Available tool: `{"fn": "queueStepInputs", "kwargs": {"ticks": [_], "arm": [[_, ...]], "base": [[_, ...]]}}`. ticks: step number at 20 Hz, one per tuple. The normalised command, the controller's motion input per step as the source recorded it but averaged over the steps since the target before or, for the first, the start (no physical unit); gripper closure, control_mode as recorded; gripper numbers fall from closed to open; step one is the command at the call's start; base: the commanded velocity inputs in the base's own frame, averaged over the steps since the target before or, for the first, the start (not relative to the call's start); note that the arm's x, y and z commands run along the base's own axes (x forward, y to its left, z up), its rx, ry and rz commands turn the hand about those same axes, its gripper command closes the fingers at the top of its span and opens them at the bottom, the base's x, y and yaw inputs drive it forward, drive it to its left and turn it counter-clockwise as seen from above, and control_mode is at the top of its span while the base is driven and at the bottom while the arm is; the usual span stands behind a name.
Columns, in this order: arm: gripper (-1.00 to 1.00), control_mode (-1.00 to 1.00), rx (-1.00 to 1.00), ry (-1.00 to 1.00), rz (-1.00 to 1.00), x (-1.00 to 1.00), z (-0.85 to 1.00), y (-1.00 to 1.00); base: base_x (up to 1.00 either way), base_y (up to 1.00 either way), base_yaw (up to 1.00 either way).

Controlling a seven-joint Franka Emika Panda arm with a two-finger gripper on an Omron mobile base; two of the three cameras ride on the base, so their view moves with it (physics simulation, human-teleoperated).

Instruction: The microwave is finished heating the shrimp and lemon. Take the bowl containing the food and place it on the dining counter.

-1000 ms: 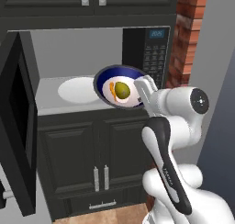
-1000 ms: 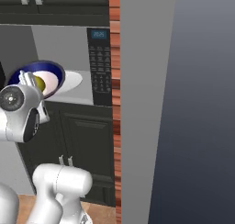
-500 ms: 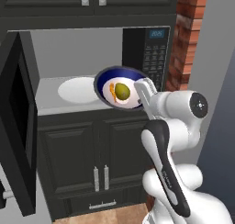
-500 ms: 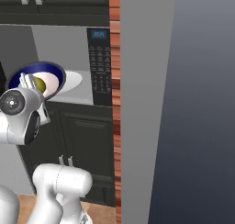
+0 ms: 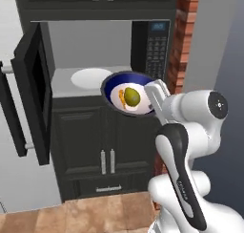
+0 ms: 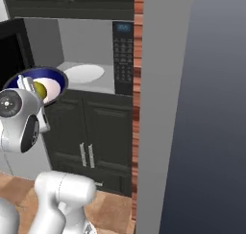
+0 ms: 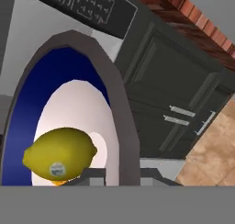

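The bowl (image 5: 131,94), dark grey outside and blue inside with a white bottom, looks stiff and light, but the lemon (image 5: 132,96) and shrimp (image 5: 122,98) lie loose in it and would roll or slide if it tips, so its rim is the natural place to hold and it should be kept level. It hangs in the air just in front of the open microwave (image 5: 102,50), clear of the white turntable plate (image 5: 89,78) at about 10 o'clock from it. The claw (image 5: 153,94) is clamped on the rim at about 3 o'clock, one finger on each side of it.

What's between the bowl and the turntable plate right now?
Nothing but bare grey microwave floor: in the left base view the bowl, held by the tool, hangs past the opening, clear of the plate.
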Motion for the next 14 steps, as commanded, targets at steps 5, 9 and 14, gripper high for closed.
{"fn": "queueStepInputs", "kwargs": {"ticks": [5,9,14], "arm": [[1.00,1.00,0.00,0.00,0.00,0.00,0.00,0.00],[1.00,1.00,0.00,0.00,0.00,0.00,0.00,0.00],[1.00,1.00,0.00,0.00,0.00,0.00,0.00,0.00]], "base": [[-1.00,-0.22,0.41],[-1.00,-0.35,0.60],[-0.74,-0.01,0.94]]}}
